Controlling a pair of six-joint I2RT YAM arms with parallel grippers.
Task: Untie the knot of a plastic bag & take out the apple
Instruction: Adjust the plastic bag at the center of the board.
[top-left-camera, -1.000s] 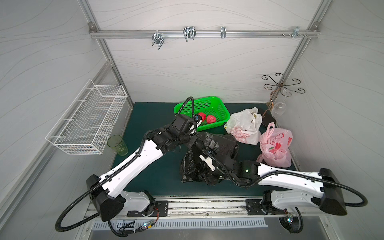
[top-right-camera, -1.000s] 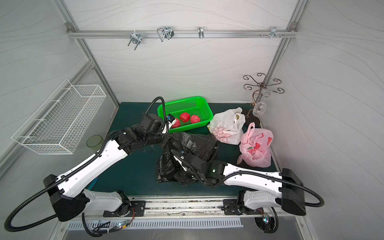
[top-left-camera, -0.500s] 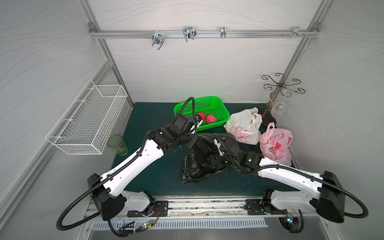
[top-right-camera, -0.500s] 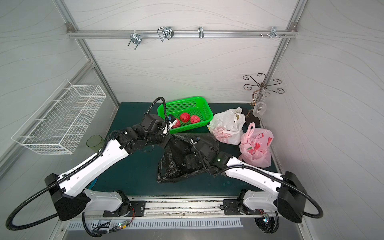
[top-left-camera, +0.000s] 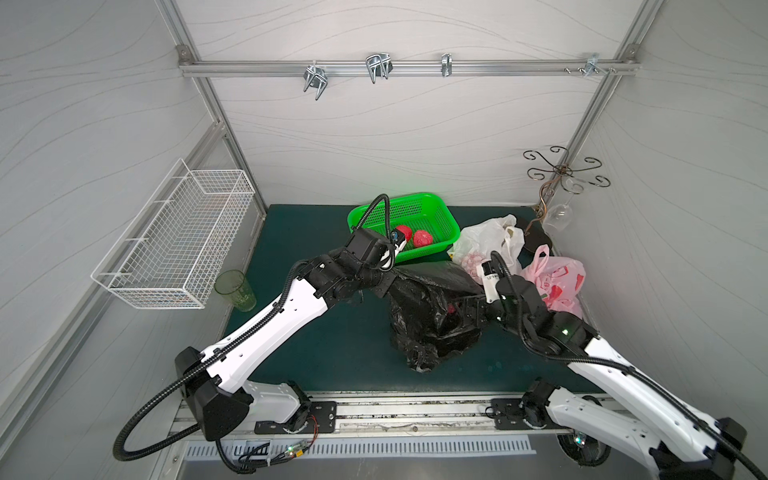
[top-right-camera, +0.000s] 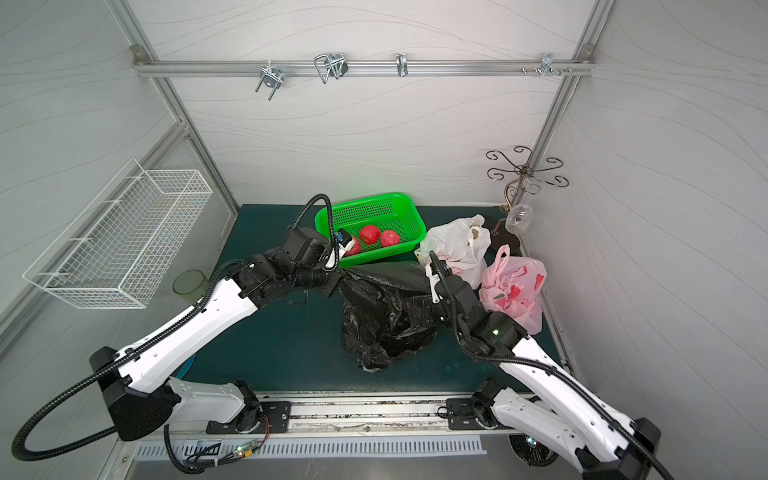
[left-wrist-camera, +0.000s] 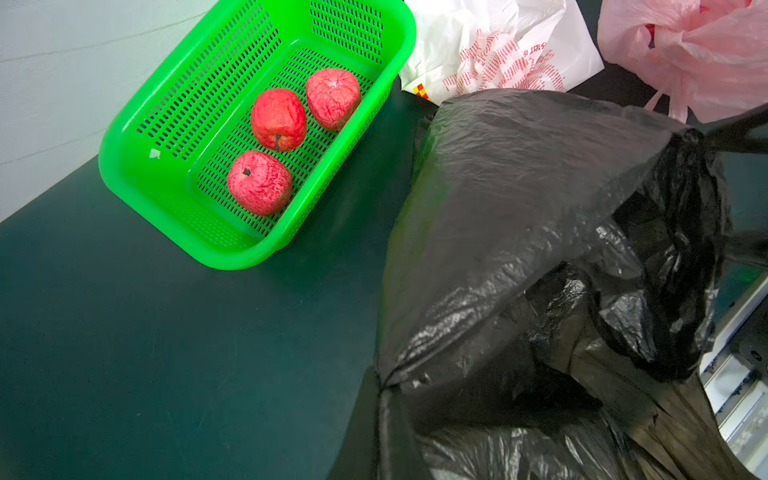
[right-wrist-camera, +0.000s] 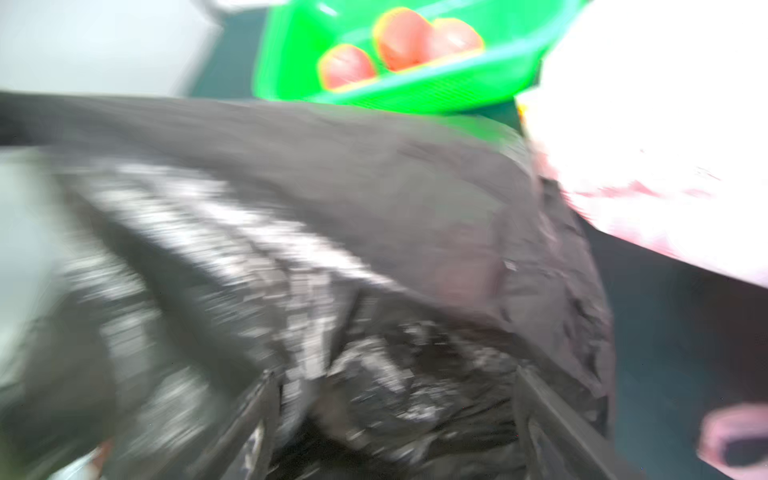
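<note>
one black bag (top-left-camera: 424, 316) beside the green basket (left-wrist-camera: 120, 162): left fingers (top-left-camera: 381, 286) clamp its edge, right fingers (right-wrist-camera: 255, 419) spread wide against it.

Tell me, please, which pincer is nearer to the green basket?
Left. The left pincer grips the black bag close beside the green basket; the right pincer is across the bag, by the white bag.
</note>
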